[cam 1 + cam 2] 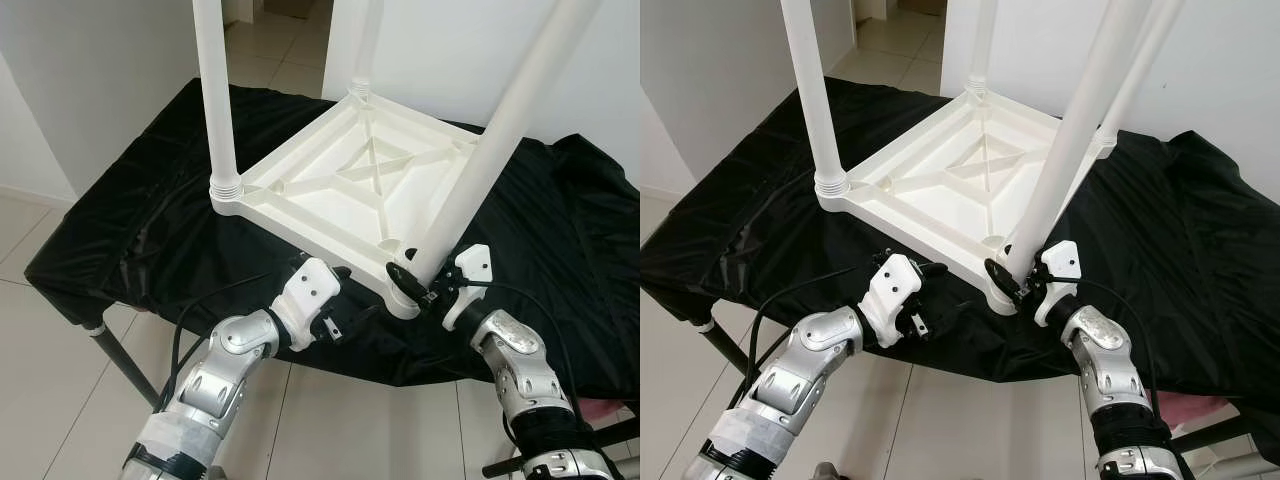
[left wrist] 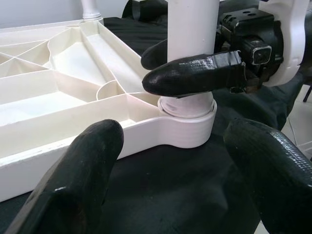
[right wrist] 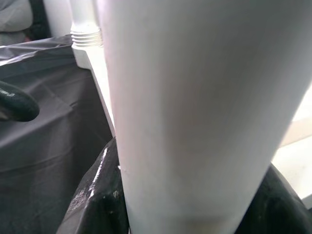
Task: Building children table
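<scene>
Left eye view: we find three legs seated; our right pincer (image 1: 418, 276) pinches the near-right leg (image 1: 500, 140) at its socket, probably unfinished; left pincer (image 2: 170, 161) spread.

From head height we look down on the upturned table top (image 1: 350, 180); both wrist cams sit super close, sharing its near corner leg (image 2: 192, 44).

Smooth white plastic table top (image 1: 350, 185) and legs (image 1: 480, 160); wrinkled, slightly shiny black cloth (image 1: 130, 220); glossy black rubbery fingers (image 2: 195, 73).
</scene>
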Available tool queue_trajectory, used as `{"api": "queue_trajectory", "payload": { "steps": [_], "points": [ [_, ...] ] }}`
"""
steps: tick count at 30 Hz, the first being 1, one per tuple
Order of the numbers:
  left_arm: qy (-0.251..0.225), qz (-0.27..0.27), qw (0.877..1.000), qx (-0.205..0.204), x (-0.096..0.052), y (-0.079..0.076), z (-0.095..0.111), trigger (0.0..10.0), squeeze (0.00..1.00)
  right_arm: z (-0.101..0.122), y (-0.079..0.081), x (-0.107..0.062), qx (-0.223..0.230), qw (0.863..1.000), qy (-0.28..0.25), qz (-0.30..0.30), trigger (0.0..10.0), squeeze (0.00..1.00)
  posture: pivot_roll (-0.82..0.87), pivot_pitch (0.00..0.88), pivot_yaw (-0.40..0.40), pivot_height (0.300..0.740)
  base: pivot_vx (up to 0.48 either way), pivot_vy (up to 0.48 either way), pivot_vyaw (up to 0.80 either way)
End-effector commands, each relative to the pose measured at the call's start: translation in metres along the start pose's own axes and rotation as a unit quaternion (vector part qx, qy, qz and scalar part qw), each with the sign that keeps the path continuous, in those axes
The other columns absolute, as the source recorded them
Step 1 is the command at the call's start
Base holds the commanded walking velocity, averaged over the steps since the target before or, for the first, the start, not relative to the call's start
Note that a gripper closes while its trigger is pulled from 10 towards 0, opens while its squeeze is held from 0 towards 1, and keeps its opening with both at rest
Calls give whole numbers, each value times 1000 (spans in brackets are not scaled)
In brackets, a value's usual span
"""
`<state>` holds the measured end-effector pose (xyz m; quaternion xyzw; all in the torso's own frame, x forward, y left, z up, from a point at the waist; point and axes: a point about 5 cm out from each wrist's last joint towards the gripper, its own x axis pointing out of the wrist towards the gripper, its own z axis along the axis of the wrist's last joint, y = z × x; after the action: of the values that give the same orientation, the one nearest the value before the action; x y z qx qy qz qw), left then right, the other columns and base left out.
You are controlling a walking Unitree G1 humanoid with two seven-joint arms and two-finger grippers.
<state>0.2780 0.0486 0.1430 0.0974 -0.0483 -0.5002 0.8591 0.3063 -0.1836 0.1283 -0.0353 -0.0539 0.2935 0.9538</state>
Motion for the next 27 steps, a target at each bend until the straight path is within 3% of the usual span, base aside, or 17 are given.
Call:
{"api": "queue_trajectory", "payload": {
  "steps": [1,9,11,14,19,22,27],
  "points": [
    [2,7,1000,5,0,-2,0,10000,0,-3,0,-3,18,999,7,-34,10000,0,11,66,-72,740,0,0,0],
    [4,7,1000,4,0,0,0,10000,0,-5,8,1,24,991,-10,-132,10000,0,7,76,-70,740,0,0,0],
    [4,8,1000,5,-1,0,0,10000,0,-7,12,-1,33,981,-17,-190,10000,0,8,79,-75,740,0,0,0],
    [4,9,1000,5,-1,0,0,10000,0,-9,14,-2,37,974,-11,-224,10000,0,8,81,-76,740,0,0,0],
    [4,12,1000,2,-1,-1,-1,10000,0,-15,30,-2,49,944,1,-327,10000,0,9,87,-83,740,0,0,0],
    [6,11,1000,3,0,-3,-1,10000,0,-11,42,10,68,933,-6,-354,10000,0,14,89,-82,740,0,0,0],
    [6,9,1000,2,0,-4,-1,10000,0,-4,51,16,69,933,-15,-353,10000,0,8,91,-74,740,0,0,0]
  ]
}}
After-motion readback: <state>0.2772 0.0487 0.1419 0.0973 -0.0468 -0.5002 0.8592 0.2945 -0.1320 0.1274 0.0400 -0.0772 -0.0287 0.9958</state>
